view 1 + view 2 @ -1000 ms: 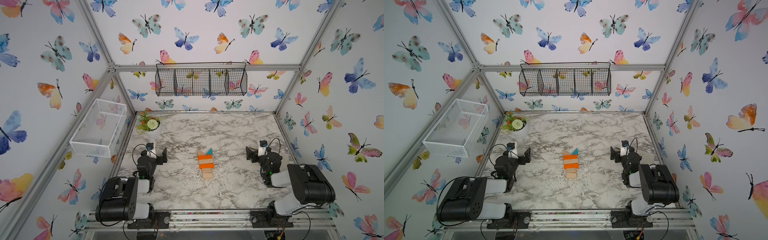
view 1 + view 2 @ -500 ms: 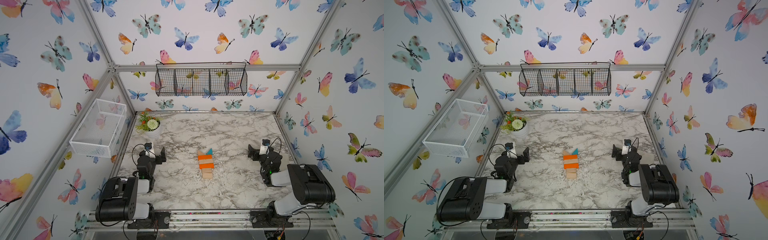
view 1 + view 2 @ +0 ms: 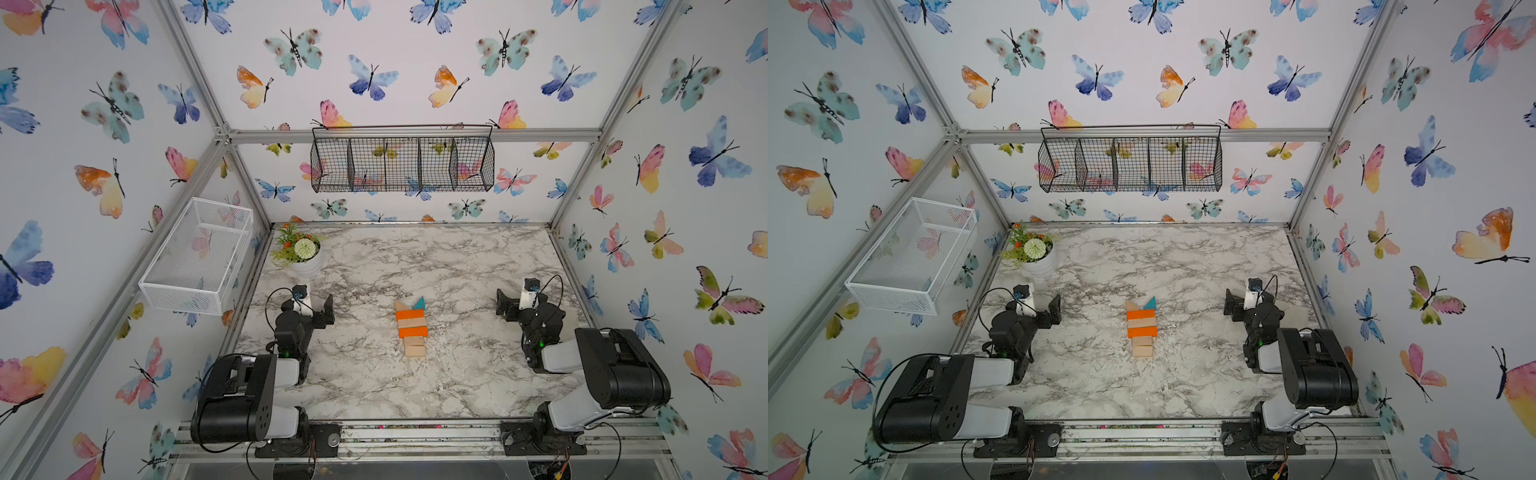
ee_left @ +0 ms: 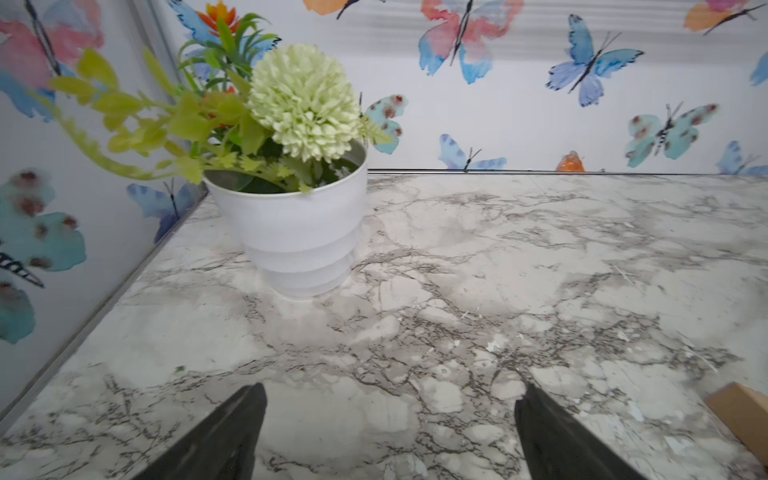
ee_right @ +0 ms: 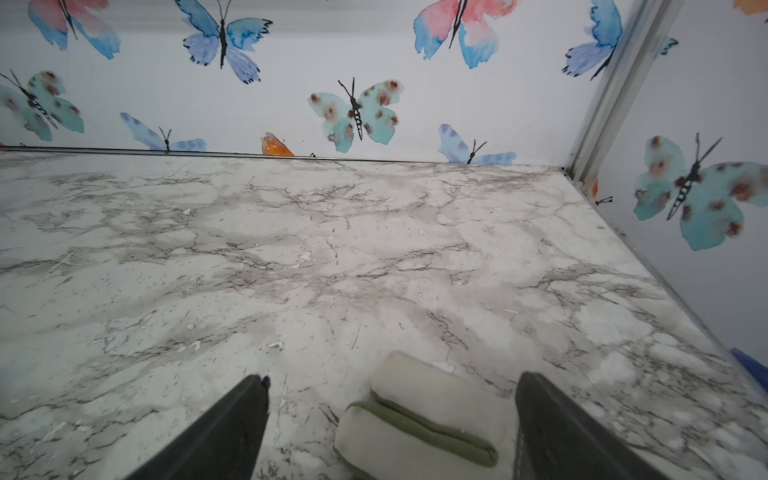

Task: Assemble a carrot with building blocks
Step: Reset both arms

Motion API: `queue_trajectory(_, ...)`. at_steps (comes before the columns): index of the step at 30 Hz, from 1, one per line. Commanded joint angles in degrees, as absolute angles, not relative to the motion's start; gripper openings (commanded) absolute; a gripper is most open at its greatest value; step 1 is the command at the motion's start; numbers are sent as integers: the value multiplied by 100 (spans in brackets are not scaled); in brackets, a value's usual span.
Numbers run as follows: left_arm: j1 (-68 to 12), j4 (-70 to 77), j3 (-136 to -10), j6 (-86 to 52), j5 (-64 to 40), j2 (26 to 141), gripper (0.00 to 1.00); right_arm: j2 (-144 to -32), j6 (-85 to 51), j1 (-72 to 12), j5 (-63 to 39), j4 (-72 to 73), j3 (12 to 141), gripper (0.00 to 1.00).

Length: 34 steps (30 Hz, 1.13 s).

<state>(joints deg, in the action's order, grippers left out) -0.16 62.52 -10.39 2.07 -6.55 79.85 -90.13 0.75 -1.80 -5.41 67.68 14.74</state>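
Carrot [image 3: 411, 328] lies flat at the centre of the table [image 3: 457, 257] in both top views, long axis running 12–6. From 12 down to 6:
- teal triangle [image 3: 419, 302] and tan triangle [image 3: 401, 306] side by side as leaves
- orange bar [image 3: 410, 314]
- tan bar [image 3: 411, 323]
- second orange bar [image 3: 412, 332]
- two small tan blocks [image 3: 414, 341] at the tip

All the pieces touch in one row, and the tip sits slightly toward 5.

Left gripper [image 3: 313, 309] is at 9 o'clock of the carrot, well apart, low over the marble. Its fingers [image 4: 232, 432] are released and spread wide, with only bare table in the gap. A tan block corner [image 4: 739, 411] clips the edge of the left wrist view.

Right gripper [image 3: 515, 305] is at 3 o'clock of the carrot, well apart. Its fingers [image 5: 224, 428] are also released and spread wide. A grey-and-cream glove [image 5: 432, 419] lies on the table under the gap, close against one finger. It isn't pinched; can't tell if it touches.

Flower pot [image 3: 306, 266] stands in the 10–11 o'clock corner, near the left gripper on its 12 side. Black wire basket [image 3: 403, 164] hangs on the back wall at 12. White mesh basket [image 3: 199, 253] hangs on the side wall at 9–10.
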Motion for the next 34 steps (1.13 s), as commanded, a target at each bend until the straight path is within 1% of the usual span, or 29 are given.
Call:
queue_trajectory(1,68,6497,-909,470,-1536,7902,98,-8997,294,-158,-1078,6730,1488,98)
queue_trajectory(3,69,6360,-1002,452,-1504,7929,99,-9067,220,-158,-936,6898,1477,98)
queue_trajectory(5,98,6330,-1027,386,-1405,7954,98,-9114,-123,-158,-211,6831,1550,99)
queue_trajectory(7,82,6190,-1181,-67,-379,8034,99,-9080,-70,-168,-157,6796,1534,98)
queue_trajectory(9,3,6082,-1217,-70,-56,8041,98,-9096,-70,-167,-153,6822,1534,98)
queue_trajectory(34,-44,6081,-1211,17,-118,8043,98,-9151,-62,-167,-182,7039,1485,99)
